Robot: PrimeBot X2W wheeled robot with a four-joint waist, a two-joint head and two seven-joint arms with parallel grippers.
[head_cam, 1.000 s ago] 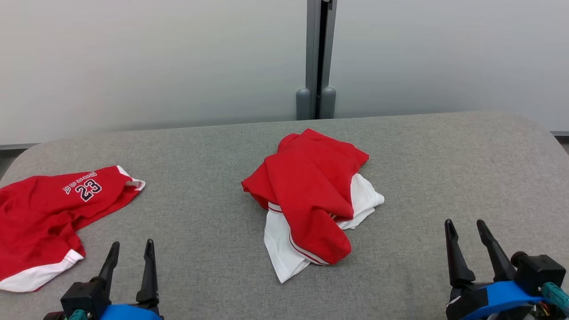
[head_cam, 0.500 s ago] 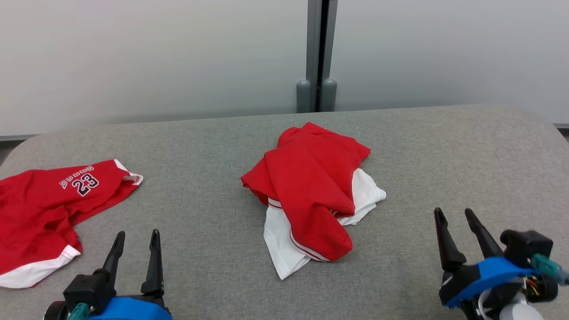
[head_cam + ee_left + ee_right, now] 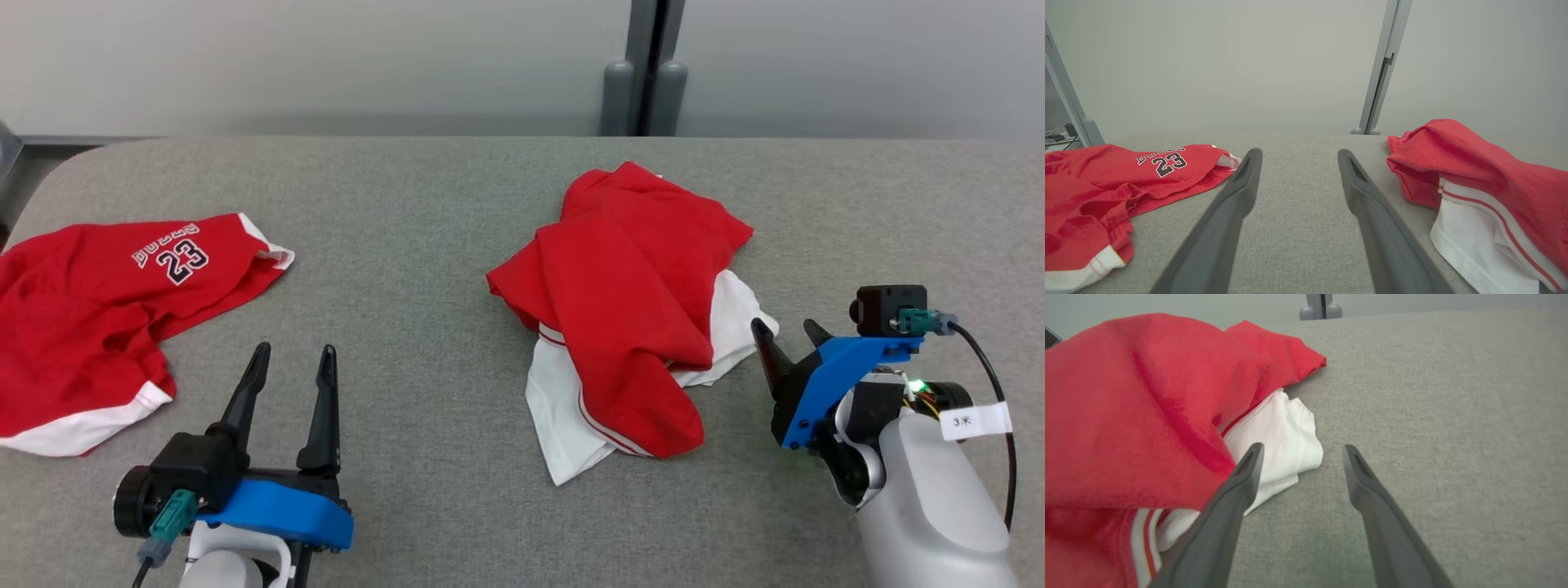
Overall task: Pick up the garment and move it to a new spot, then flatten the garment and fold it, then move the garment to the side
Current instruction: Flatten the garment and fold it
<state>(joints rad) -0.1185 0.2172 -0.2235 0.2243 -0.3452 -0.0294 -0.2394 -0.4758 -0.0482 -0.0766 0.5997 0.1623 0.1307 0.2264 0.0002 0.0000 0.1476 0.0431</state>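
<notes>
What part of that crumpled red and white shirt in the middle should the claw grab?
Probably the white flap poking from the garment on its right side, approached from the right with the open right claw: it lies loose and uncovered, just ahead of it.

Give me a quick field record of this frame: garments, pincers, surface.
target garment: crumpled red-and-white fabric garment, heaped mid-surface
other garment: red fabric jersey printed 23, spread at far left
support: grey woven fabric surface
left pincer: open, over bare surface between garments
right pincer: open, beside heap's white right edge; contact unclear
</notes>
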